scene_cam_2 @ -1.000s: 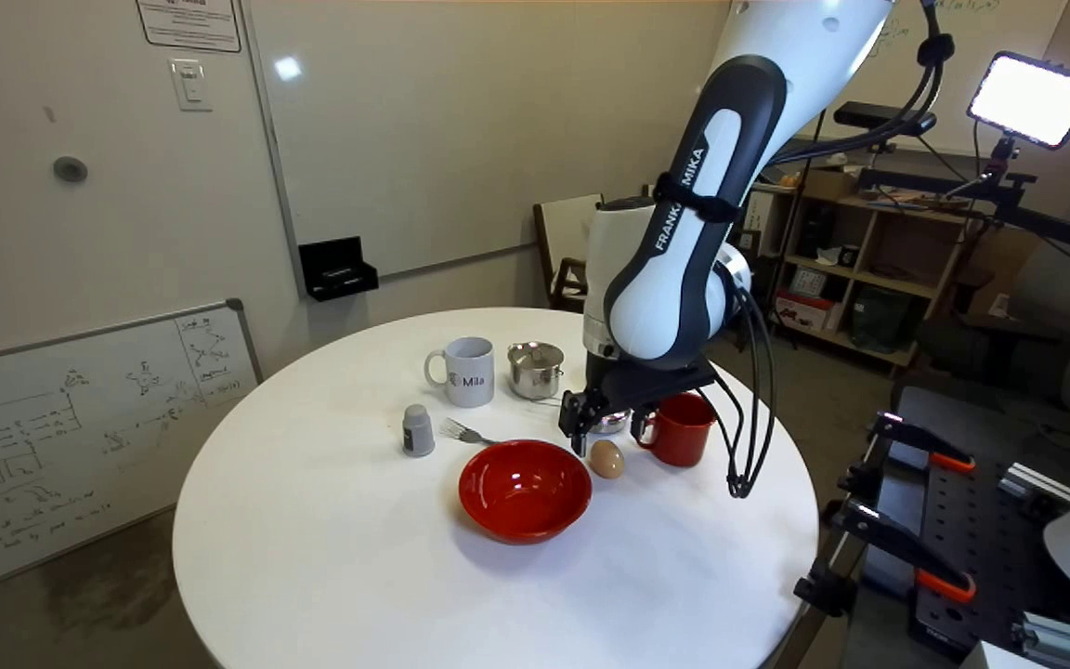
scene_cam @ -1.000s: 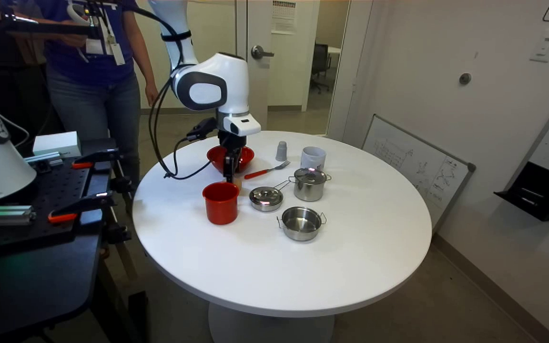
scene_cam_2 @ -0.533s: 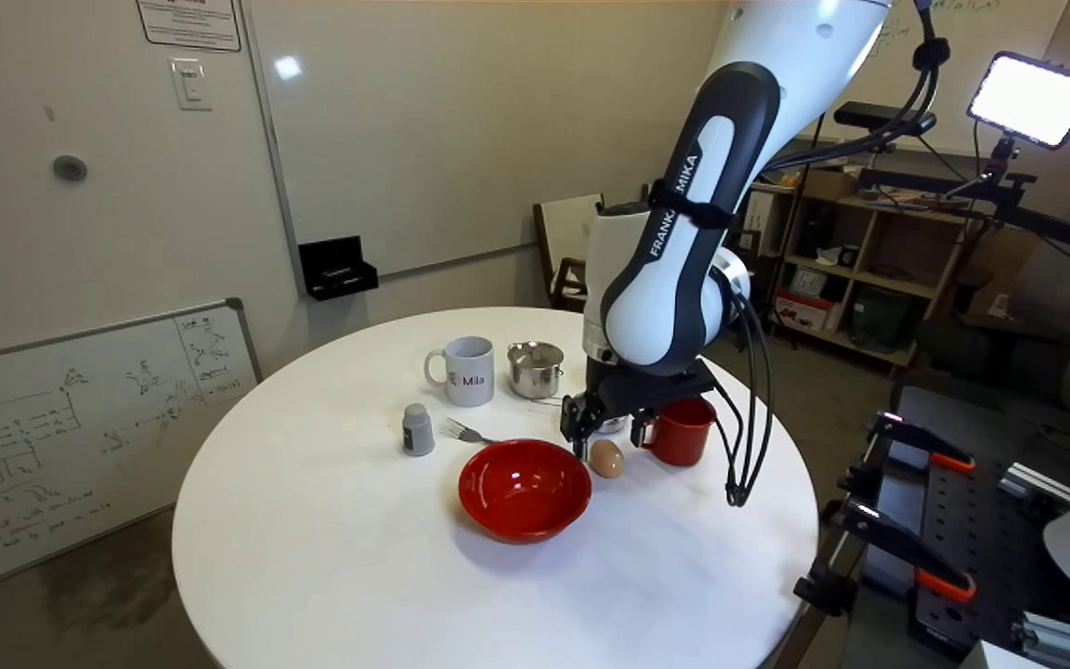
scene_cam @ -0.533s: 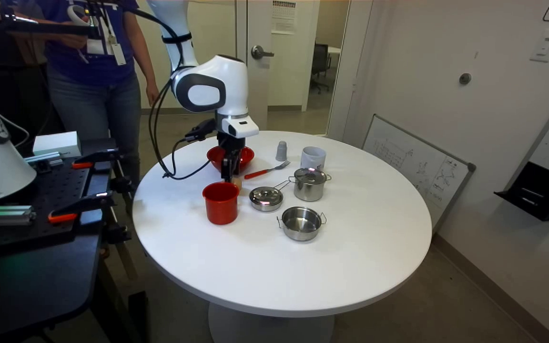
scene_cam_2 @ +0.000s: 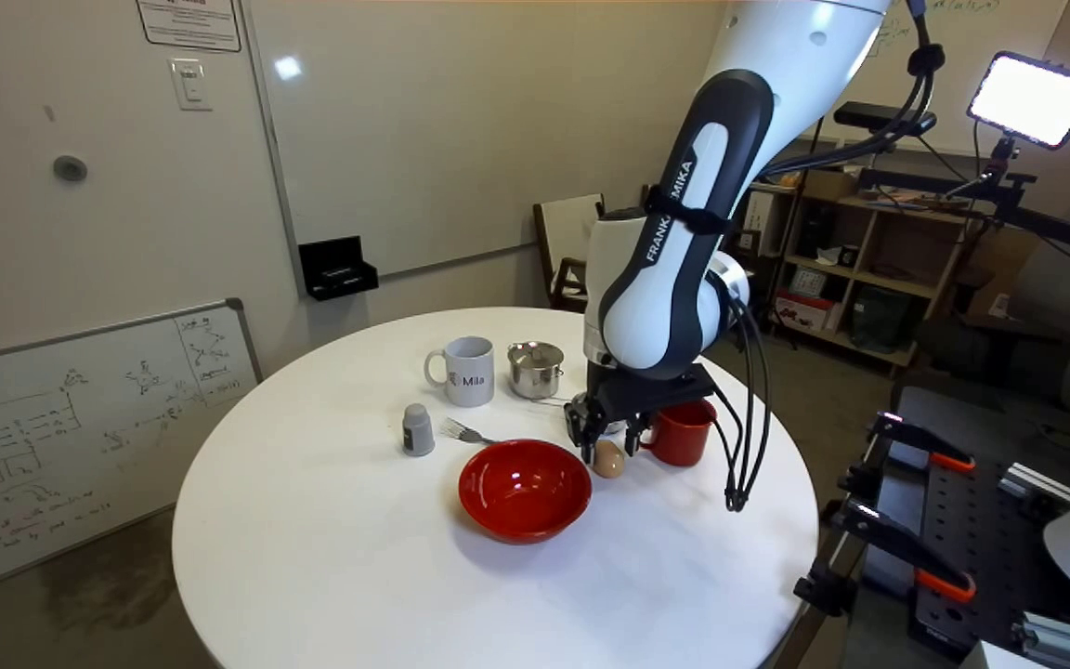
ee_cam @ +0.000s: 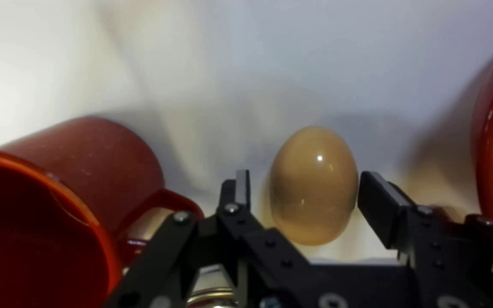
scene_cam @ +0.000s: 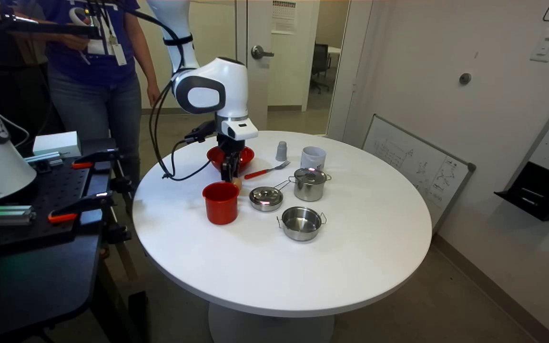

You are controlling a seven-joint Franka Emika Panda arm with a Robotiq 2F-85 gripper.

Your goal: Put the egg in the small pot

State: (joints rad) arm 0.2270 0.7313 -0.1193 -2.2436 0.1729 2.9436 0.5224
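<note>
A brown egg (ee_cam: pixel 313 186) stands on the table between the fingers of my gripper (ee_cam: pixel 301 188). The jaws are part way together. In the wrist view a gap shows between the egg and the left finger, while the right finger sits against it or very near. An exterior view has the gripper (scene_cam_2: pixel 610 449) low over the egg (scene_cam_2: pixel 608 461); in another angle the egg (scene_cam: pixel 238 183) peeks out past the fingers, behind the red cup. The small pot (scene_cam: pixel 301 225), low, steel and uncovered, stands toward the front; the arm side hides it in the opposite exterior view.
Close beside the gripper are the red cup (scene_cam: pixel 221 204) and the red bowl (scene_cam_2: pixel 525 492). Also on the table are a lidded steel pan (scene_cam: pixel 266 198), a taller lidded pot (scene_cam: pixel 310 185), a fork (scene_cam: pixel 267 170), a white mug (scene_cam_2: pixel 470 372) and a grey shaker (scene_cam_2: pixel 418 430).
My gripper has come down a little around the egg, and its fingers have drawn closer together. The egg and the dishes stay where they were.
</note>
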